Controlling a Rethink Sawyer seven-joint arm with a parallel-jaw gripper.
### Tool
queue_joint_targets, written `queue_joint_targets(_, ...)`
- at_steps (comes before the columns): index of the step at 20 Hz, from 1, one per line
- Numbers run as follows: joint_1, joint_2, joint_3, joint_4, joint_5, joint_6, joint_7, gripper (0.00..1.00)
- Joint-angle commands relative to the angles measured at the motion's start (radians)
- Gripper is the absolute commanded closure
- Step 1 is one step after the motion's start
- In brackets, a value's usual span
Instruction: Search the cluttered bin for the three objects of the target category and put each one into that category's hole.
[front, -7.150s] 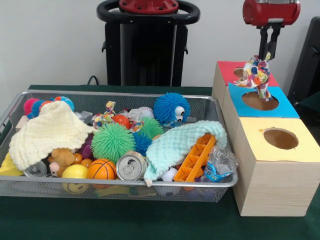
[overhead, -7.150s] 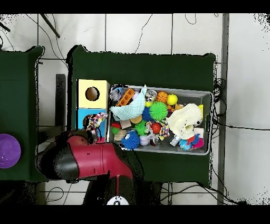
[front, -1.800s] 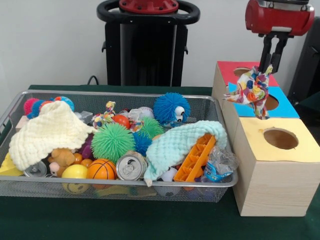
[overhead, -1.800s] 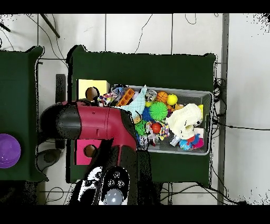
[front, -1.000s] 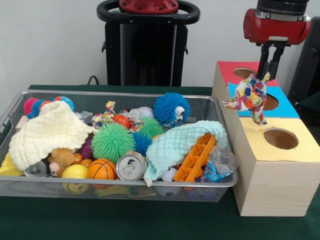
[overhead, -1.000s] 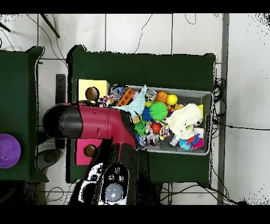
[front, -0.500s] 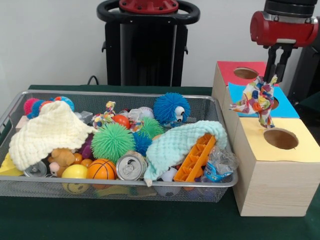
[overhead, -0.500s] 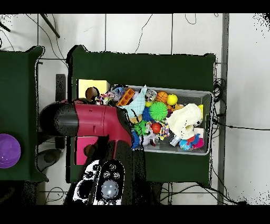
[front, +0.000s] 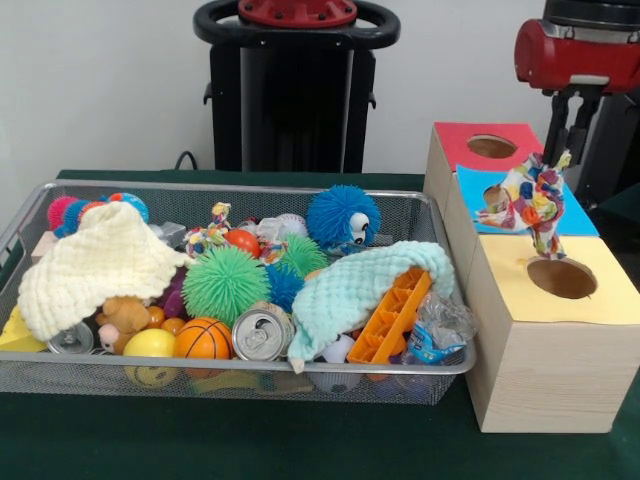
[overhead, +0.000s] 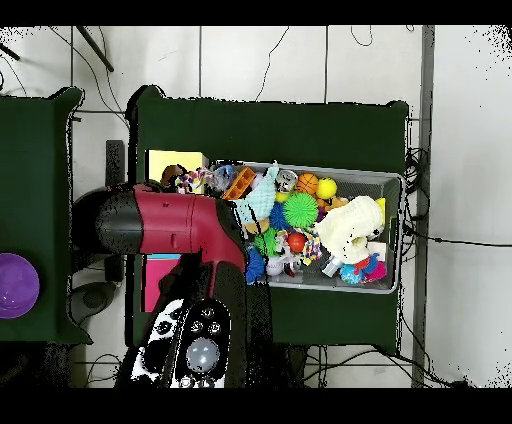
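Speckled cloth (front: 535, 203), floppy, multicoloured, bunched

The red and black arm (overhead: 165, 222) reached across the boxes, hiding most of them. Only a strip of the yellow-topped box (overhead: 170, 160) showed, with a speckled cloth (overhead: 190, 180) at its edge. Beside it, on the green tabletop (overhead: 270, 130), sat the toy-crammed wire bin (overhead: 392, 180).
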Motion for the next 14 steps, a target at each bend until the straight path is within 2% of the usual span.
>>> queue_joint_targets(1,-0.015,0.054,0.066,-0.005,0.036,0.024,0.219,1.00)
queue_joint_targets(14,-0.007,0.067,0.072,0.001,0.049,-0.020,0.231,1.00)
